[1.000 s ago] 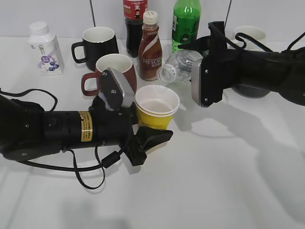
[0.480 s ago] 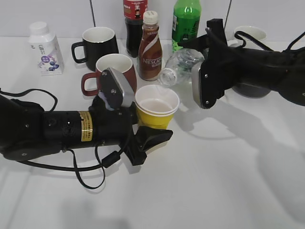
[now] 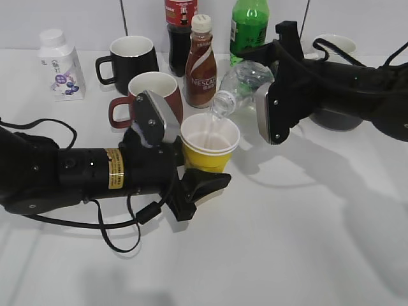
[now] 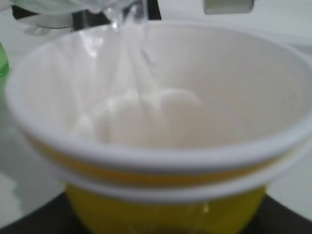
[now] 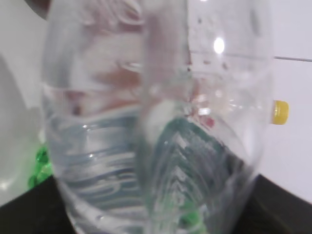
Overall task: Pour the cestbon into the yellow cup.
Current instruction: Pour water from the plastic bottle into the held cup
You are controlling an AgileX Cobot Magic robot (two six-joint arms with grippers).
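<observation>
Exterior view: right gripper (image 3: 271,95) tilts cestbon (image 3: 239,86) over yellow cup (image 3: 209,150).

Cestbon (image 3: 241,84): lower body hidden behind right end effector (image 3: 271,95) in exterior view; label not readable. Right wrist view: bottle fills frame, blurred, top and base cut off by edges; fingers only partly visible, grip contact can't be confirmed there.

Yellow cup (image 4: 161,161): left wrist view blurred, base cut off at bottom edge; liquid level inside not clear. Exterior view: cup's lower part hidden by left end effector (image 3: 191,175).

Cola bottle (image 3: 180,25) and green bottle (image 3: 248,29): tops cut off by upper edge. White mug (image 3: 335,46) at back right mostly hidden behind right arm.
</observation>
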